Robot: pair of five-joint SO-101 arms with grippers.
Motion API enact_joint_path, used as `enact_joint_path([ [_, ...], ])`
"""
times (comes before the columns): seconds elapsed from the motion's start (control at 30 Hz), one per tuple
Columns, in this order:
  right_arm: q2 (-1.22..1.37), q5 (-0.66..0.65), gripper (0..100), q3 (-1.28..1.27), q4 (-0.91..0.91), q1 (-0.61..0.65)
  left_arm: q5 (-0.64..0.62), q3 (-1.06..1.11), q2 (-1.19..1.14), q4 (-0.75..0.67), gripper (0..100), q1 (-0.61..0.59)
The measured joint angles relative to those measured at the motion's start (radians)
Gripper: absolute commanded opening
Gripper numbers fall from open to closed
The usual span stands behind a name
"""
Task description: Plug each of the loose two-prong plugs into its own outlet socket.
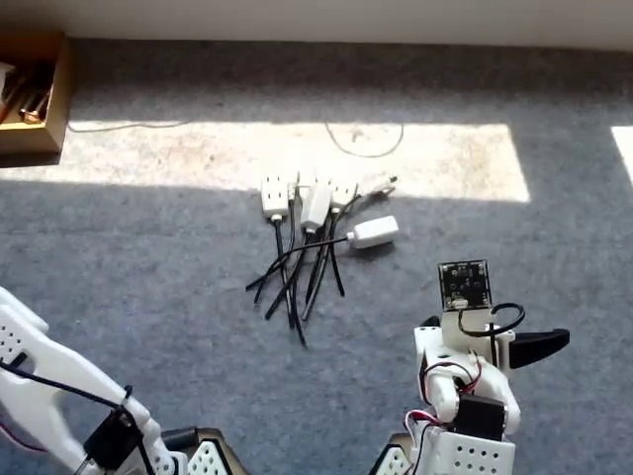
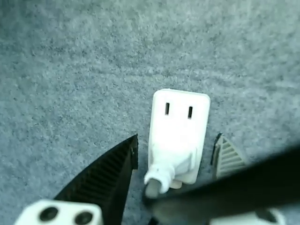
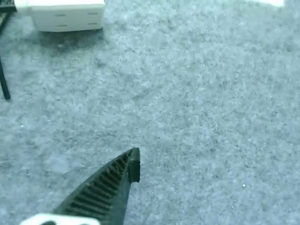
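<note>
High view: white outlet sockets (image 1: 297, 196) and a loose plug (image 1: 381, 183) with black cords (image 1: 297, 277) lie bunched at frame centre on grey carpet (image 1: 148, 257); the right pincer (image 1: 514, 315) sits lower right, spread open. Left wrist view: the left pincer (image 2: 177, 139) is released, its fingers (image 2: 112, 173) flanking a white two-slot socket (image 2: 180, 126) at centre. Right wrist view: one black finger (image 3: 115, 183) hangs over carpet, a white block (image 3: 61, 14) at upper left
</note>
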State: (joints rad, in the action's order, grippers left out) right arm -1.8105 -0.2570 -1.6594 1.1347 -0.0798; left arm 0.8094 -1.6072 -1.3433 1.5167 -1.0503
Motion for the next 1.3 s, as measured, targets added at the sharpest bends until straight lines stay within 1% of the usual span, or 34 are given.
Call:
enact_joint_path([
  [0.13, 0.0, 0.0, 68.9, 0.0, 0.0, 0.0, -0.017, 0.0, 0.083, -0.028, 26, -0.051],
  [0.23, 0.0, 0.0, 68.9, 0.0, 0.0, 0.0, -0.118, 0.0, 0.192, -0.06, 26, -0.091],
  [0.33, 0.0, 0.0, 68.9, 0.0, 0.0, 0.002, -0.252, 0.0, 0.31, -0.075, 26, -0.091],
  [0.47, 0.0, 0.0, 68.9, 0.0, 0.0, 0.003, -0.402, 0.0, 0.463, -0.075, 26, -0.054],
  [0.53, 0.0, 0.0, 68.9, 0.0, 0.0, 0.003, -0.462, -0.003, 0.537, -0.061, 26, -0.012],
  [0.6, 0.0, 0.0, 68.9, 0.0, 0.0, 0.003, -0.5, -0.006, 0.611, -0.008, 26, 0.054],
  [0.7, 0.0, 0.0, 68.9, 0.0, 0.0, 0.003, -0.522, -0.008, 0.72, 0.146, 26, 0.21],
  [0.73, 0.0, 0.0, 68.9, 0.0, 0.0, 0.003, -0.525, -0.003, 0.747, 0.204, 26, 0.285],
  [0.8, 0.0, 0.0, 68.9, 0.0, 0.0, 0.002, -0.525, 0.063, 0.784, 0.247, 26, 0.446],
  [0.93, 0.0, 0.017, 68.9, 0.0, -0.005, -0.057, -0.525, 0.333, 0.787, 0.256, 26, 0.779],
  [1.0, 0.0, 0.032, 68.9, 0.0, -0.017, -0.068, -0.523, 0.482, 0.763, 0.229, 26, 0.951],
  [1.03, 0.0, 0.035, 68.9, 0.0, -0.018, -0.068, -0.516, 0.546, 0.743, 0.21, 26, 1.03],
  [1.1, 0.0, 0.04, 68.9, 0.0, -0.02, -0.071, -0.457, 0.643, 0.692, 0.186, 26, 1.175],
  [1.2, 0.0, 0.04, 68.9, 0.0, -0.02, -0.072, -0.391, 0.686, 0.617, 0.175, 26, 1.343],
  [1.3, 0.0, 0.04, 68.9, 0.0, -0.023, -0.072, -0.376, 0.687, 0.578, 0.17, 26, 1.428],
])
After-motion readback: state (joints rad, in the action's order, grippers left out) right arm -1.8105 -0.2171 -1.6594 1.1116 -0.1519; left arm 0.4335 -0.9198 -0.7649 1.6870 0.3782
